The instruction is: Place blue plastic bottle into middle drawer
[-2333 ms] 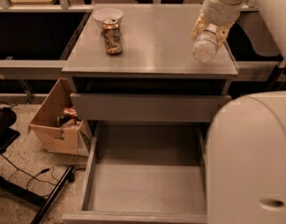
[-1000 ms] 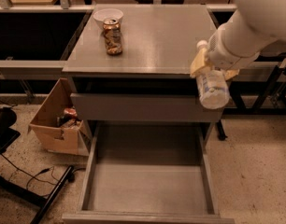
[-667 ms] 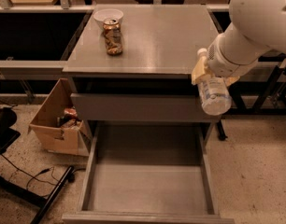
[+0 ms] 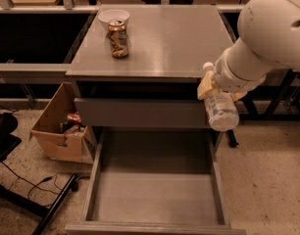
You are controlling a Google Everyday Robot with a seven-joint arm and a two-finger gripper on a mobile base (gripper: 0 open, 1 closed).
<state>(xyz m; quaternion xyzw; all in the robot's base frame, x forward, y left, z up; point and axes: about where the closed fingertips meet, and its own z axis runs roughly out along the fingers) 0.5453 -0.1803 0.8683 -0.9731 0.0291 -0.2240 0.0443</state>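
Observation:
My gripper is shut on the blue plastic bottle, a clear-whitish bottle with a white cap and label. It hangs tilted, cap up, in front of the cabinet's right front corner, level with the closed drawer panel. The middle drawer is pulled out wide below, with a bare grey floor and low side walls. The bottle is above and just right of the drawer's right wall. My large white arm fills the upper right.
A brownish can and a white bowl stand at the back left of the cabinet top. An open cardboard box sits on the floor to the left. A black stand leg lies at the lower left.
My arm has carried the bottle off the tabletop's right side, forward and down past the cabinet's front edge. In the last second it has sunk a little lower.

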